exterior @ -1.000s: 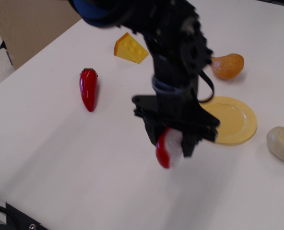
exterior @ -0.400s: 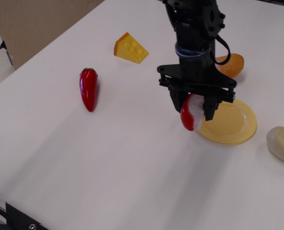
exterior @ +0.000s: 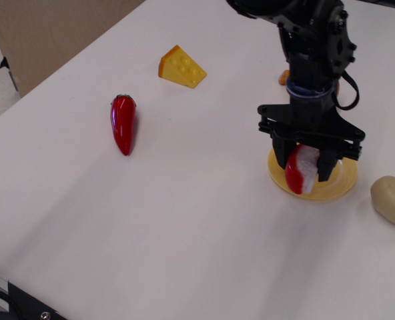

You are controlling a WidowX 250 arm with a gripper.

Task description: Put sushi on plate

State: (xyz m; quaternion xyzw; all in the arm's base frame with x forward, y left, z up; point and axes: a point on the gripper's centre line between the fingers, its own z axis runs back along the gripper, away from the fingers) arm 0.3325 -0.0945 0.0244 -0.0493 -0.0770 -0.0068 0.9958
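My black gripper (exterior: 304, 163) is shut on the sushi (exterior: 300, 170), a white rice block with a glossy red side, held on edge. It hangs just over the near-left part of the pale-yellow plate (exterior: 337, 188), at or just above its surface; I cannot tell if it touches. The arm hides most of the plate's middle and far side.
A red chili pepper (exterior: 123, 124) lies at the left. A cheese wedge (exterior: 181, 67) sits at the back. A pale beige lump (exterior: 392, 199) lies right of the plate. An orange item is mostly hidden behind the arm (exterior: 283, 78). A cardboard box (exterior: 44, 30) stands at far left.
The gripper has carried the sushi from the table's middle rightward and back, from beside the plate's left edge to over the plate, and lower.
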